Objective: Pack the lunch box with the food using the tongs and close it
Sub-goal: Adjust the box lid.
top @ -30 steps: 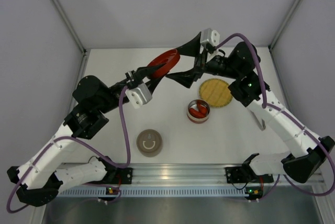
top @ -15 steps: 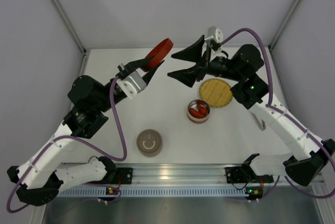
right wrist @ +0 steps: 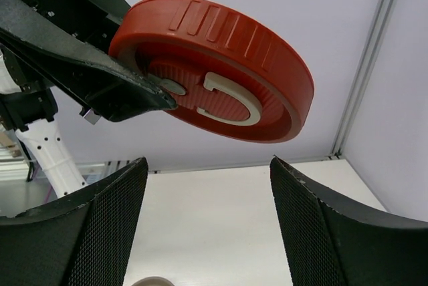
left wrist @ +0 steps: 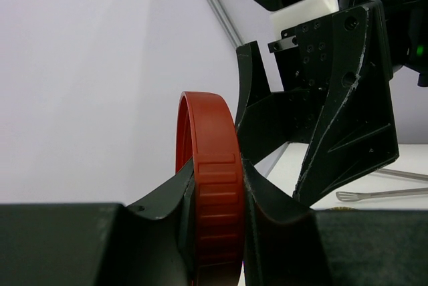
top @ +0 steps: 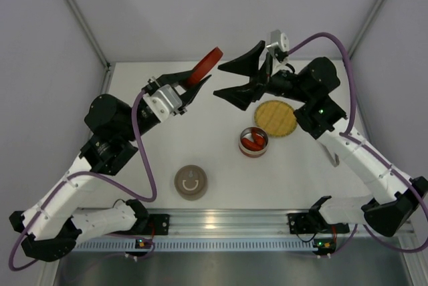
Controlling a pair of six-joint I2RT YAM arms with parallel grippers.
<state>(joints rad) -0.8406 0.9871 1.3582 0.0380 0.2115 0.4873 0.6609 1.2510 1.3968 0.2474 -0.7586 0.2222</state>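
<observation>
Left gripper (top: pixel 199 79) pinches the round red ribbed plastic lid (top: pixel 206 65) across its faces, right gripper (top: pixel 217 81) gaping alongside; stiff, light, probably slick, so grab the ribbed rim.

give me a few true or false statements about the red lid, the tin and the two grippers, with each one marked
1. The left gripper holds the red lid. True.
2. The open tin holds red food pieces. True.
3. The red lid sits on the open tin. False: it is held in the air, away from the tin.
4. The right gripper is shut. False: its fingers are spread and hold nothing.
5. The yellow woven plate lies beside the open tin. True.
</observation>
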